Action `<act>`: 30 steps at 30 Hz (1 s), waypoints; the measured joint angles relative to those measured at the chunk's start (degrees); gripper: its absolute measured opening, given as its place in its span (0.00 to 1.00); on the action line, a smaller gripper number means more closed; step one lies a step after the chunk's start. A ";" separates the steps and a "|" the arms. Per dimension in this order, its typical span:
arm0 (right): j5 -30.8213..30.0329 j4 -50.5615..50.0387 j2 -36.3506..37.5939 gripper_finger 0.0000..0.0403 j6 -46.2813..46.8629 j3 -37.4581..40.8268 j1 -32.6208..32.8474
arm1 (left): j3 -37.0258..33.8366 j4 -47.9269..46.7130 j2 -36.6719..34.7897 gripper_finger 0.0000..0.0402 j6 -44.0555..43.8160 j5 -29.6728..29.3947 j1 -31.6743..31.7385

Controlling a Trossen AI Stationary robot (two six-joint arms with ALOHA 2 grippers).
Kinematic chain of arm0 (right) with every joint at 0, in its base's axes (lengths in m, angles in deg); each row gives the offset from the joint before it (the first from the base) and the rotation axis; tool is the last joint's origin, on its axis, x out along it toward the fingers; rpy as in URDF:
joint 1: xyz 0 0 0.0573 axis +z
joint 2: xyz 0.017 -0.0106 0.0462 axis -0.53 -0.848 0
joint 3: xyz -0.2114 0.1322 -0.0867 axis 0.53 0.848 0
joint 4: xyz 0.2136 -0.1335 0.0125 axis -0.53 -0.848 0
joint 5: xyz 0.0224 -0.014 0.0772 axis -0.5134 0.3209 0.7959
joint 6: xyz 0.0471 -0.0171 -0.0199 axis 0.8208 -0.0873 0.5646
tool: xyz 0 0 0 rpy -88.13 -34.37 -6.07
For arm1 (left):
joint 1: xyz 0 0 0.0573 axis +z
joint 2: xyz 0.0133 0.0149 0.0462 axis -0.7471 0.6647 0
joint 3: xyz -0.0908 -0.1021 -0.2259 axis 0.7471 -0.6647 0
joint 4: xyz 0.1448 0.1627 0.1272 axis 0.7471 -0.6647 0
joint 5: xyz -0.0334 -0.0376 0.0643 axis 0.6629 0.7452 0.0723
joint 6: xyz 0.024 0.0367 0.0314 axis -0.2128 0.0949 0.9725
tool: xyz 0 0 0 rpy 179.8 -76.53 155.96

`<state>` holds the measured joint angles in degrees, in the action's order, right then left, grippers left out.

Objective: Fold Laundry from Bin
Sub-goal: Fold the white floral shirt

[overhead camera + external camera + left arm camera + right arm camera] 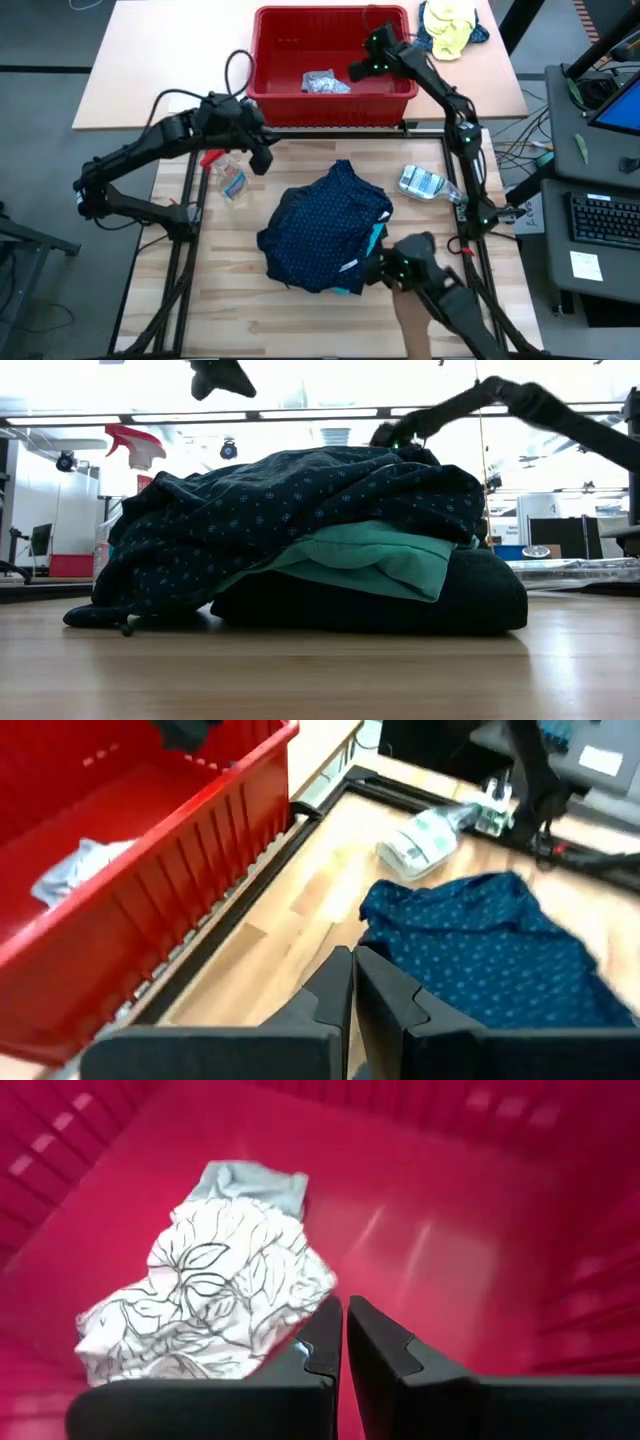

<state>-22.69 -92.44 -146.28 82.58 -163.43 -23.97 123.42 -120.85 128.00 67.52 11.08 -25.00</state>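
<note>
So the laundry (330, 228) is heaped mid-table: navy dotted shirt on top, turquoise and black under it. One white leaf-print piece (205, 1315) sits in the red bin (333, 88) at the far edge. My right gripper (345, 1342) hangs inside the bin beside it, fingers pressed together, empty. Left gripper (353, 990) is pinched closed too, above bare wood between bin and pile. A spray bottle (228, 177) stands left of the pile, a crumpled plastic bottle (422, 184) lies right. The low view can see past the heap.
</note>
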 joint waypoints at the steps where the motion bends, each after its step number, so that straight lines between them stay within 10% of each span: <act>1: 1.10 0.82 -1.12 0.03 1.15 0.33 -0.14 | 0.72 -0.84 -0.07 0.00 -1.41 0.21 0.12; 10: 11.43 -2.95 -7.15 0.03 10.94 0.44 -0.23 | 4.48 -7.61 -2.33 0.00 -4.77 1.75 1.99; 19: 11.08 5.50 -7.77 0.03 12.05 0.73 -0.25 | 6.23 3.92 -2.53 0.00 5.44 4.34 13.20; 30: 29.38 15.30 -14.67 0.03 13.01 0.59 -0.60 | 6.36 23.86 9.81 0.00 4.94 4.36 22.22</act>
<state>6.69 -77.14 -160.95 95.59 -162.83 -24.57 129.78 -97.00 137.81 72.46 15.44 -2.78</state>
